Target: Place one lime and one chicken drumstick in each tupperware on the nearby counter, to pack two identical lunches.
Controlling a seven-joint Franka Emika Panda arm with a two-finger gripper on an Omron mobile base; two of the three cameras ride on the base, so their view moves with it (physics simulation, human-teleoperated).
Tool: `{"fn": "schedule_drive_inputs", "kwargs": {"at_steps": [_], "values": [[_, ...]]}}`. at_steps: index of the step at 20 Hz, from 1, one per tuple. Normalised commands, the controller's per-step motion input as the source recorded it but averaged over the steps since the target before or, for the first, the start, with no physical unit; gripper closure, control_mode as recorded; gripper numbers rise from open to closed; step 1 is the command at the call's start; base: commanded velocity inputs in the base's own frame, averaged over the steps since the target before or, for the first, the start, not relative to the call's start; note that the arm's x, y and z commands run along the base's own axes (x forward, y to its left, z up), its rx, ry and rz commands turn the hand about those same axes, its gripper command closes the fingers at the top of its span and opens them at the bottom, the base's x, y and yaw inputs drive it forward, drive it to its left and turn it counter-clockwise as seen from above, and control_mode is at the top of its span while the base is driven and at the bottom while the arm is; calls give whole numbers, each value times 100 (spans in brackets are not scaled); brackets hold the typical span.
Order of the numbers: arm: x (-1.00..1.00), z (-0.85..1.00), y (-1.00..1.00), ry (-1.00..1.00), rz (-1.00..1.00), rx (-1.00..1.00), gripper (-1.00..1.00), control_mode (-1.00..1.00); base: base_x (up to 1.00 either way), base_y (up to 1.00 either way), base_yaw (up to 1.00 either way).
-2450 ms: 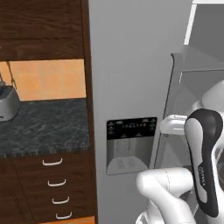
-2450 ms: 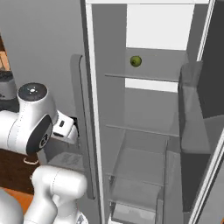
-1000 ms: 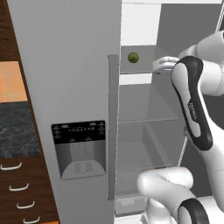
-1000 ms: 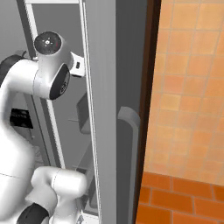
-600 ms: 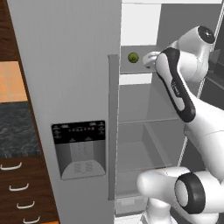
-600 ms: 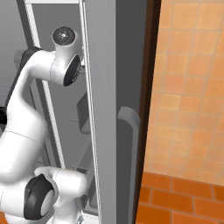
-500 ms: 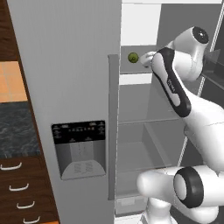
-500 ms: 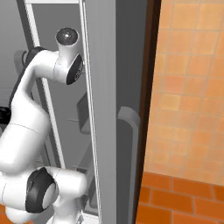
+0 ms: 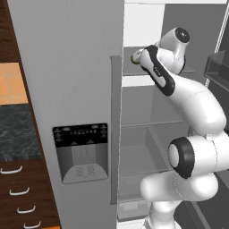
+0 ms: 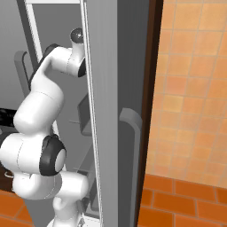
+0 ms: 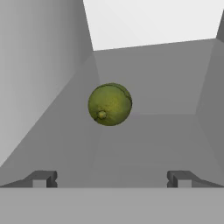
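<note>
The gripper (image 11: 109, 178) stands wide open, its two dark fingertips (image 11: 41, 178) far apart and holding nothing. One lime (image 11: 109, 104) lies ahead of it on a grey fridge shelf (image 11: 144, 144), between the two tips and not touching either. In the left base view the white arm (image 9: 179, 89) reaches into the open fridge (image 9: 152, 116) at that upper shelf, where the lime peeks out beside the wrist. One strip of marbled counter (image 9: 15, 132) lies left of the fridge door (image 9: 67, 89).

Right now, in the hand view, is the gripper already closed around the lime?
No. The lime sits on the fridge shelf ahead of the gripper, whose fingertips stand wide apart with nothing between them.
</note>
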Motion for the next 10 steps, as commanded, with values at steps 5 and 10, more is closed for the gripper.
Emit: {"fn": "schedule_drive_inputs", "kwargs": {"at_steps": [5,10], "values": [[84,0,14,0,0,0,-100,-100,0,0,0],[66,-13,2,1,0,-2,-100,-100,0,0,0]]}}
